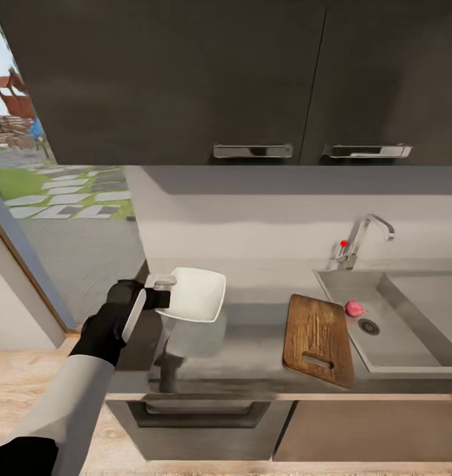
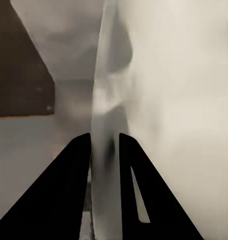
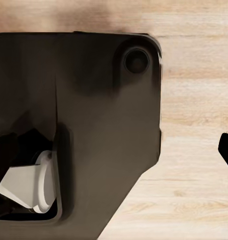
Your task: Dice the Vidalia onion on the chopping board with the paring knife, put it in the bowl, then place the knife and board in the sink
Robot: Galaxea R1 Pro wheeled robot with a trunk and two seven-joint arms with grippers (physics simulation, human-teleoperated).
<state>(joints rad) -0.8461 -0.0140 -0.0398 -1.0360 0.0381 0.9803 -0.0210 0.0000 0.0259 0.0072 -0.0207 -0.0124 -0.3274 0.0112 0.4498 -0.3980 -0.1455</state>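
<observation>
White bowl [image 1: 198,295] is pinched by its rim in the left gripper [image 1: 161,291], lifted and tilted above the countertop [image 1: 252,357]; in the left wrist view the fingers [image 2: 76,170] close narrowly on the thin rim [image 2: 104,150]. Well off to the bowl-side of that hand lies the board [image 1: 318,338], and beyond it the sink [image 1: 411,344] with the onion [image 1: 355,309] just beside the drain. No knife can be made out. The right gripper's state I cannot tell; its wrist view looks down at the robot's base [image 3: 93,130] and wooden floor [image 3: 194,150]. The step seems to be repositioning the bowl. Next, I judge, it should be set down flat near the board, then released.
</observation>
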